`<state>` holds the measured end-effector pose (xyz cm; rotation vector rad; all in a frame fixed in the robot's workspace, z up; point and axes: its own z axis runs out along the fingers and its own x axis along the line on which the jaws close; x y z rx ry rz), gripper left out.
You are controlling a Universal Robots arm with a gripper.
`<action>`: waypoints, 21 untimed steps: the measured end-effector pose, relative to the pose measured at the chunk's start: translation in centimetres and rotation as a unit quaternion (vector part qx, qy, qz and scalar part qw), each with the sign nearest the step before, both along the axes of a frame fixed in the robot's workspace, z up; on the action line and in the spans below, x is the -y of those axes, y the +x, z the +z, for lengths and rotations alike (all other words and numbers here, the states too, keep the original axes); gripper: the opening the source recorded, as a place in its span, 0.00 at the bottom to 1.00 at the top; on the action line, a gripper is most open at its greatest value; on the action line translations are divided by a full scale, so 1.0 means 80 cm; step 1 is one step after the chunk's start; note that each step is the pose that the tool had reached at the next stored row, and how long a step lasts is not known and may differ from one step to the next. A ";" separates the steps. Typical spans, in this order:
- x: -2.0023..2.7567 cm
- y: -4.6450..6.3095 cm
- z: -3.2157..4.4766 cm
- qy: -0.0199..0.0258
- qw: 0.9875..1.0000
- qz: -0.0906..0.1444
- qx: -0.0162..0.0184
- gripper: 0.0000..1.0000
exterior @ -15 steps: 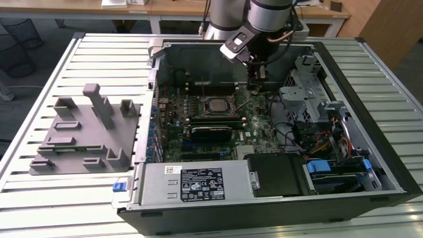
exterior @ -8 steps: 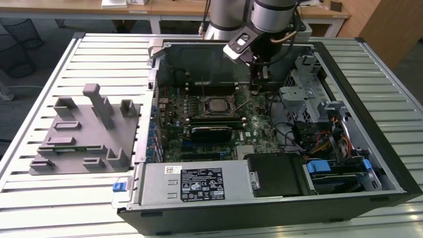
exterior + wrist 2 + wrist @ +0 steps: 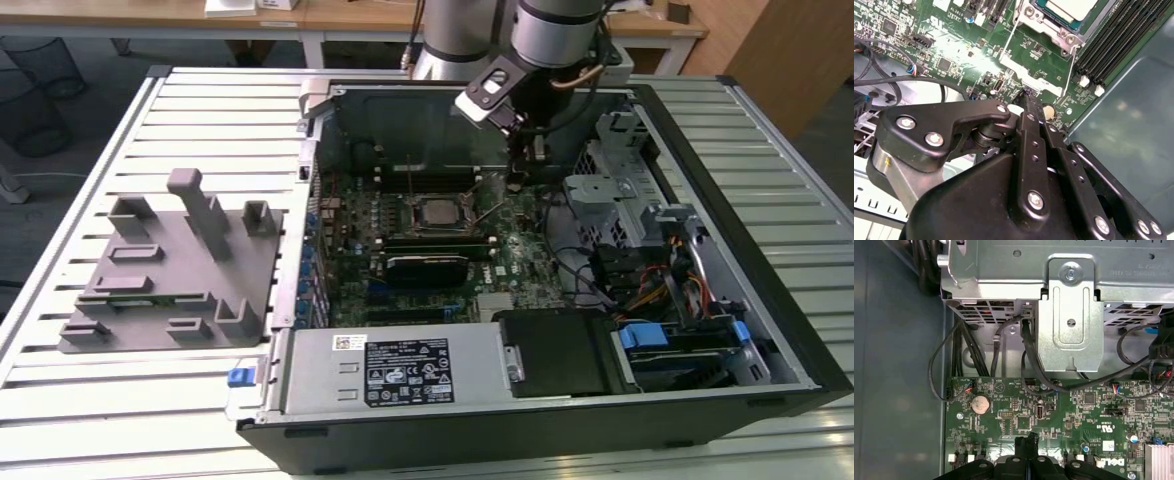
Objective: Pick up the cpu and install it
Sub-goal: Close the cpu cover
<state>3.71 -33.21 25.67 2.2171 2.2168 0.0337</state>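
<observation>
Looks like the cpu [image 3: 1069, 7] is already sitting in its socket [image 3: 1053, 27]; the gripper [image 3: 1026, 96] is hovering nearby, jaws clenched on nothing.

Arm [image 3: 550, 30] is showing silver-grey round tube segments. Black cable [image 3: 594, 85] is looping off the wrist. Gripper [image 3: 1026, 100] is wearing matte black linkage bars with rounded knuckles; silver screw heads [image 3: 1035, 200] are dotting every link in the second wrist view.
</observation>
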 end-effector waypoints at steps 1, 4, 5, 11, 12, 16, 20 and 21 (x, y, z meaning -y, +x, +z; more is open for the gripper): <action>-0.0001 0.001 -0.0005 0.000 1.000 0.000 0.000 0.11; -0.0002 0.002 -0.0022 0.000 1.000 0.000 -0.001 0.11; -0.0002 0.002 -0.0028 0.000 1.000 0.000 -0.001 0.11; -0.0002 0.002 -0.0088 0.000 1.000 0.000 -0.002 0.11; -0.0002 0.002 -0.0099 0.000 1.000 0.000 -0.002 0.11; -0.0006 0.001 -0.0126 0.000 1.000 0.000 -0.002 0.11; -0.0006 -0.001 -0.0134 0.000 1.000 0.000 -0.002 0.11; -0.0005 -0.002 -0.0134 0.000 1.000 0.000 -0.002 0.11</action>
